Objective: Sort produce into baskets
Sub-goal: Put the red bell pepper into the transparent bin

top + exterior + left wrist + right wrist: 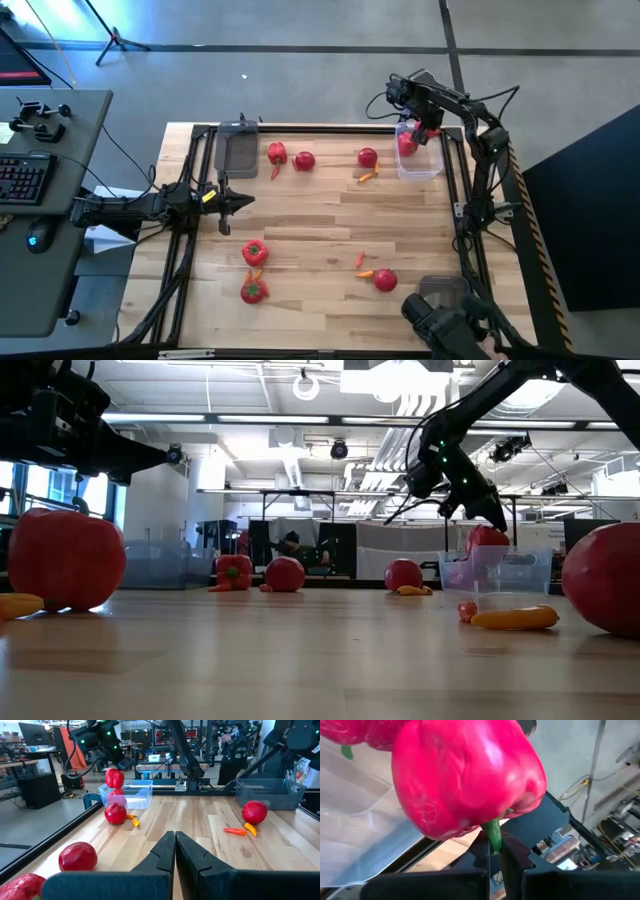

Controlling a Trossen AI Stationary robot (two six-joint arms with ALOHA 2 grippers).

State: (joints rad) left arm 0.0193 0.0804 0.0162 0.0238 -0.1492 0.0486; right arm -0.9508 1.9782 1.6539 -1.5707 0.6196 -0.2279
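Hanging over the clear basket [420, 160] at the table's far right corner, the right gripper [432, 128] held a red pepper [465, 775] by its green stem [493, 836], the two dark fingers pinched narrowly on that stem. The pepper dangled just above the basket, where another red piece [406, 146] already lay inside. Just beside that basket, toward the table's middle, sat a red tomato [367, 157] with a small orange carrot [367, 178] near it. Farther from the basket along the same far edge lay two more red pieces [289, 156], close together, next to a second, greyer basket [238, 150]. Well apart from the clear basket, at the near side of the table, a round tomato [385, 280] rested with an orange carrot [364, 273] touching or almost touching it, and two red pepper-like pieces [254, 270] lay one behind the other with an orange bit between them. A third basket [440, 290] showed at the near right corner, partly hidden by dark hardware. The left gripper [240, 200] waited high over the wood near the greyer basket, its jaws pressed fully together and holding nothing.
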